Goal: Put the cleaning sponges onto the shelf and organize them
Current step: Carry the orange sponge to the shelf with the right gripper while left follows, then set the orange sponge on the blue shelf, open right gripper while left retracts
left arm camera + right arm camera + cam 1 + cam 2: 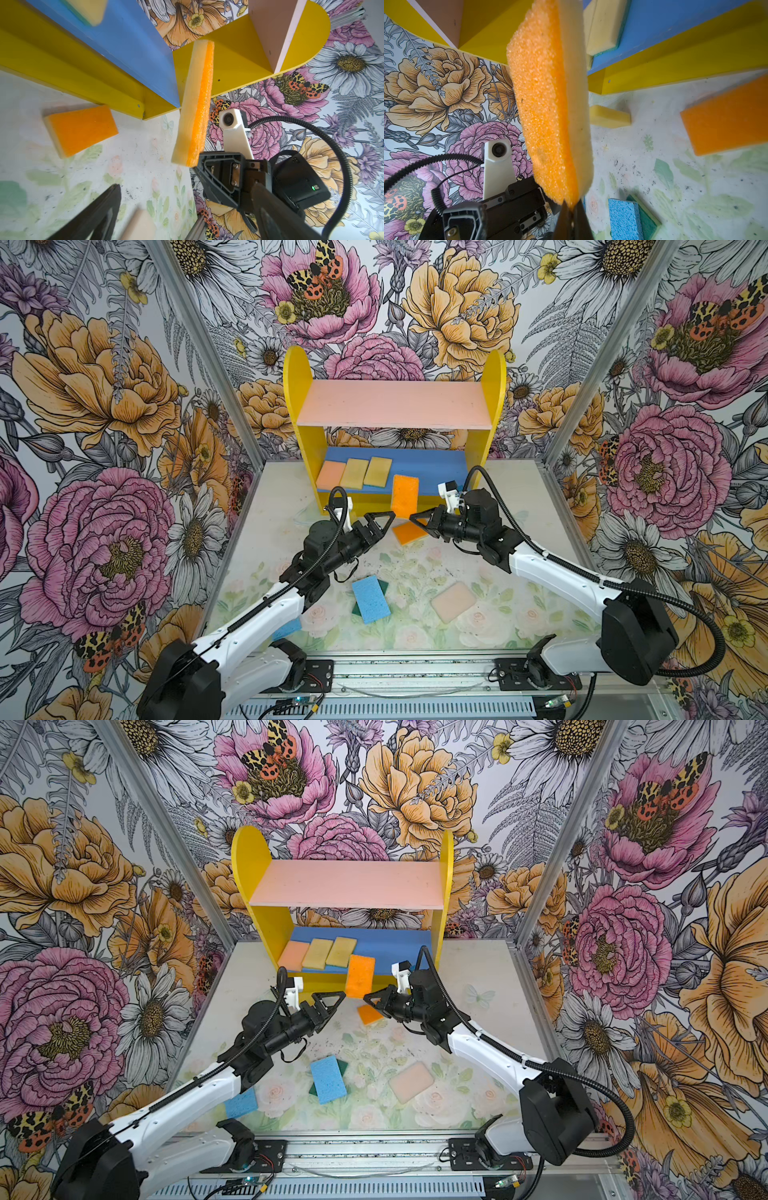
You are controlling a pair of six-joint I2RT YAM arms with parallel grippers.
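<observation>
Pinching the bottom edge of an orange sponge (pixel 405 494) between closed jaws, the right gripper (pixel 414 517) is holding it upright, its top overlapping the front edge of the blue lower board (pixel 432 466) in both top views. At that sponge's nine o'clock, the left gripper (pixel 383 526) is hovering with jaws spread apart, gripping nothing. At its six o'clock, a second orange sponge (pixel 409 533) is lying flat on the table (pixel 519 531). The shelf (pixel 297 381) is standing at the table's twelve o'clock. A peach-pink sponge (pixel 331 474), a yellow sponge (pixel 354 473) and a second yellow sponge (pixel 377 471) are sitting side by side on its lower board. Toward the table's six o'clock, a blue sponge (pixel 370 599) is lying across a dark green sponge (pixel 382 585), with a peach sponge (pixel 453 601) at its three o'clock.
</observation>
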